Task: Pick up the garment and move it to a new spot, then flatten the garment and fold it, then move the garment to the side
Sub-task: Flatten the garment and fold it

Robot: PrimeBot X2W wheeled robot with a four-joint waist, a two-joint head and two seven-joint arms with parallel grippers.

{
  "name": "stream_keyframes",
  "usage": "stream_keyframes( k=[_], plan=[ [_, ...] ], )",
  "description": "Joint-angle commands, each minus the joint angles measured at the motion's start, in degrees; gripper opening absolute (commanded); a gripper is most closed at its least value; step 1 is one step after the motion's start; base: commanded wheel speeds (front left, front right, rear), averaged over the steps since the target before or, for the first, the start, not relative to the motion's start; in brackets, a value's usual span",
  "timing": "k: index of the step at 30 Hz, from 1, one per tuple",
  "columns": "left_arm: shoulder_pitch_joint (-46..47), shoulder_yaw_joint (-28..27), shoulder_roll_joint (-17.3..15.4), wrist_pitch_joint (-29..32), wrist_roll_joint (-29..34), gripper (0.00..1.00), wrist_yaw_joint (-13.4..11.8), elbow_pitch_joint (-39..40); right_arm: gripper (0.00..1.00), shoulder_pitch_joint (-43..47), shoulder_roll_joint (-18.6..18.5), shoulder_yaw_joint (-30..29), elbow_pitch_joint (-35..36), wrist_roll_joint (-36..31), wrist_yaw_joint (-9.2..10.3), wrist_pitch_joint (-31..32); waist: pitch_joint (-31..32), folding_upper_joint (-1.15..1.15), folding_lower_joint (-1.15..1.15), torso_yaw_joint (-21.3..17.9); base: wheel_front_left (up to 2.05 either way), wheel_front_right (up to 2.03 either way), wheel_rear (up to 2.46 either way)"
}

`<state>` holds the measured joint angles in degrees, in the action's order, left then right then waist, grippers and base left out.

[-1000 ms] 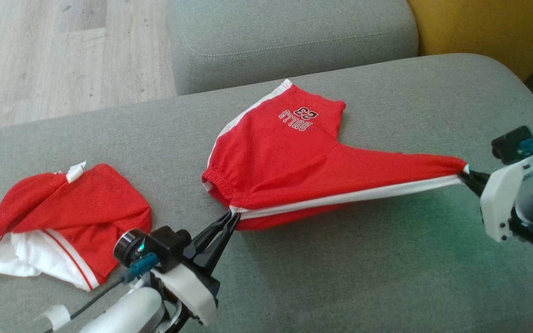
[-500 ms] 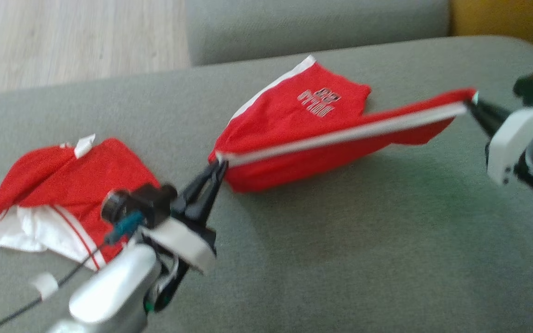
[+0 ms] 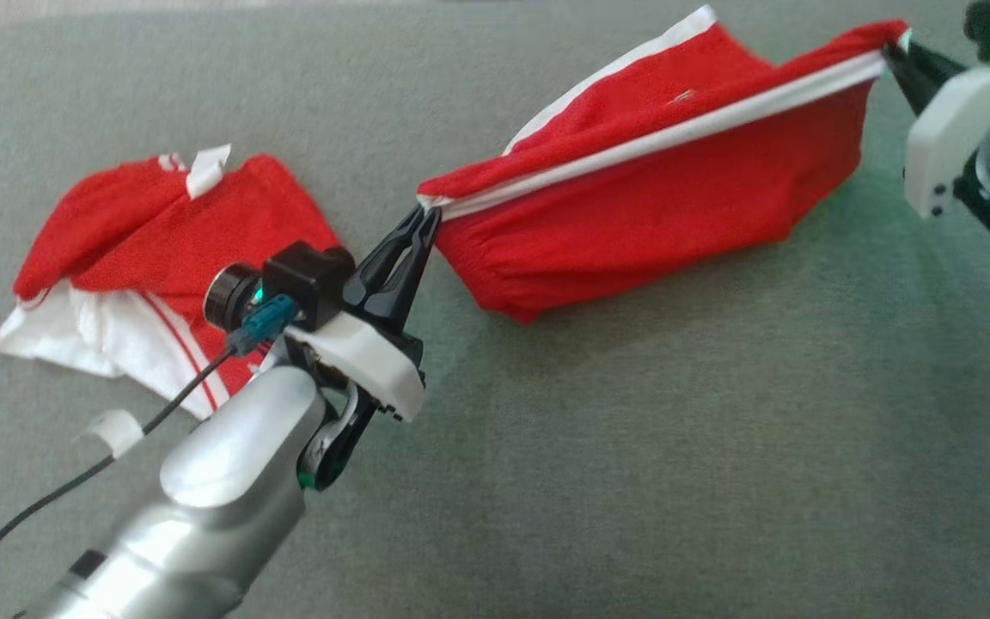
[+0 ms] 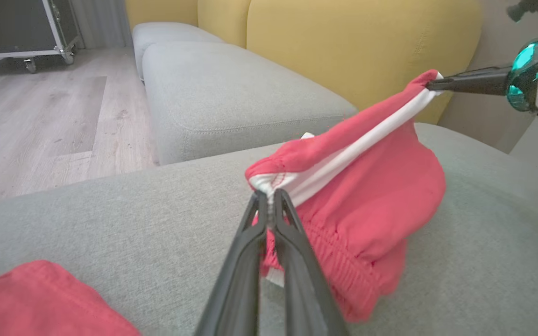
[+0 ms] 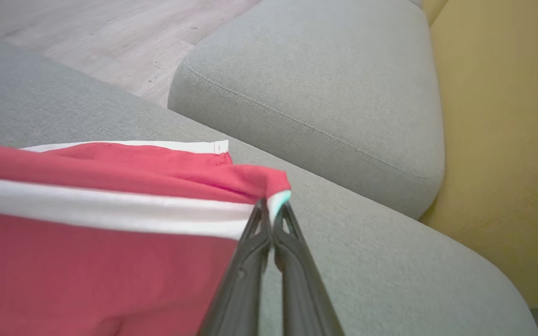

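The left gripper [image 3: 428, 217] and right gripper [image 3: 895, 50], each clamped on the shorts [image 3: 658, 198], have lifted them taut between.

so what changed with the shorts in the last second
The shorts have been turned: more of the cloth now shows below the taut white stripe. Both the left gripper and right gripper stay shut on the stripe's two ends. The other garment lies as before; the camera shifted.
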<state>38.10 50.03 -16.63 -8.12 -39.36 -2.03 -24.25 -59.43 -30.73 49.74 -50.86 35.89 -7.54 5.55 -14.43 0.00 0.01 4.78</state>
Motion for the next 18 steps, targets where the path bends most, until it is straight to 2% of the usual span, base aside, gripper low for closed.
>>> stream_keyframes(
  k=[1, 18],
  plan=[
    [3.2, -2.3, -1.1, -0.1, 0.0, 0.0, 0.0, 0.4, 0.0, -2.0, -0.3, 0.2, -0.3, -0.8, 0.05, -0.4, -2.6, 0.0, -0.01, 2.1, 0.0, 0.0, 0.0],
    [11.3, 0.3, 6.6, -2.8, 2.1, 0.0, 2.3, -8.9, 0.0, -12.1, 2.5, 5.4, -12.4, -2.5, 0.05, -3.2, -9.5, 0.0, -0.01, 7.8, 0.0, 0.0, 0.0]
  ],
)
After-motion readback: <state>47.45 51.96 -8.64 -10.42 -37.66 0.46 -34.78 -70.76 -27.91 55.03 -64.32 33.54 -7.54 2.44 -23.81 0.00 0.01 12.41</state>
